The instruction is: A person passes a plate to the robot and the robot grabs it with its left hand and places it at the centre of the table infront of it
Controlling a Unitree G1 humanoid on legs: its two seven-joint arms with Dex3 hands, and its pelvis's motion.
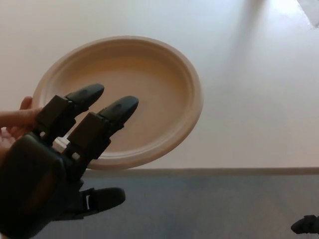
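2 thick black fingers (107,117) of the robot's left hand (55,169) lie over the top of the plate (149,94). The thumb (102,199) sticks out lower down, under the plate's near edge, so the plate's rim sits in the gap between the fingers and the thumb. The fingers are spread apart, and it is not clear that they press on the plate yet.

The plate is round and light tan (it looks like a paper one). It is held up in the air above the pale table (249,99), tipped a little, over the table's near left part. A person's hand (15,127) holds the plate at its left rim, with a finger on the edge.

The table's front edge runs across the lower part of the picture, with grey floor (209,204) below it. At the bottom right corner 1 small dark bit (305,225) pokes in; it is too little to tell what it is.
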